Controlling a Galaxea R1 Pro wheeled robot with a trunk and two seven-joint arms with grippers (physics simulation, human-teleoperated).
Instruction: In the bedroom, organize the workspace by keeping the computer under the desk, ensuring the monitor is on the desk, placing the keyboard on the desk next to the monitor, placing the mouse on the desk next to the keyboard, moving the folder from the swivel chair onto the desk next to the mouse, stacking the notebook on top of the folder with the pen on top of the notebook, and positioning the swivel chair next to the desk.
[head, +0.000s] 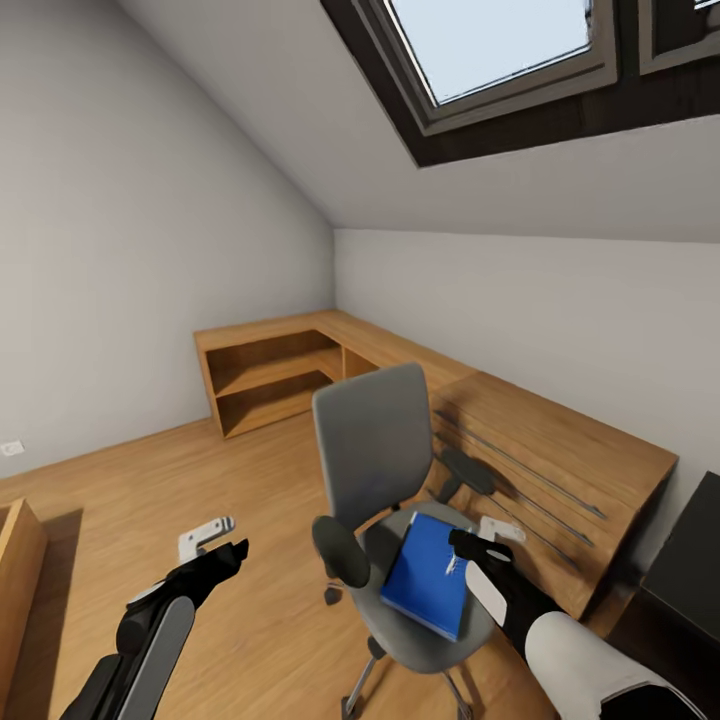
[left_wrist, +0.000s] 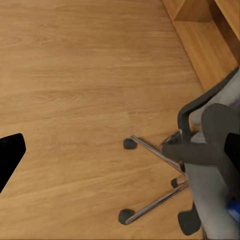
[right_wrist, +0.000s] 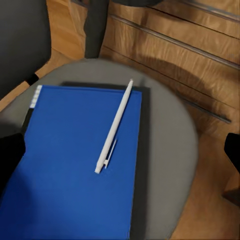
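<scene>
1. A blue notebook (right_wrist: 75, 165) lies on the seat of the swivel chair (head: 375, 450); a dark edge peeps out beneath it along its top and right side in the right wrist view, probably the folder (right_wrist: 144, 150), mostly covered and hard to make out
2. The pen (right_wrist: 115, 127) lies slantwise on the blue cover, its tip towards the dresser
3. The right gripper (head: 470, 548) hovers just above the seat at the notebook's edge; its fingers show as dark shapes at the sides of the right wrist view, spread wide with nothing between them
4. The left gripper (head: 222, 545) hangs over bare wooden floor (left_wrist: 75, 75) beside the chair, jaws parted and empty
5. The chair's metal star base (left_wrist: 155, 172) and castors are partly cut off in the left wrist view
6. A light wooden dresser (head: 560, 450) with long metal handles stands close behind the chair; low wooden shelves (head: 270, 375) run into the corner
7. A black corner (head: 690, 570) at the head view's right edge is cut off, possibly the desk
</scene>
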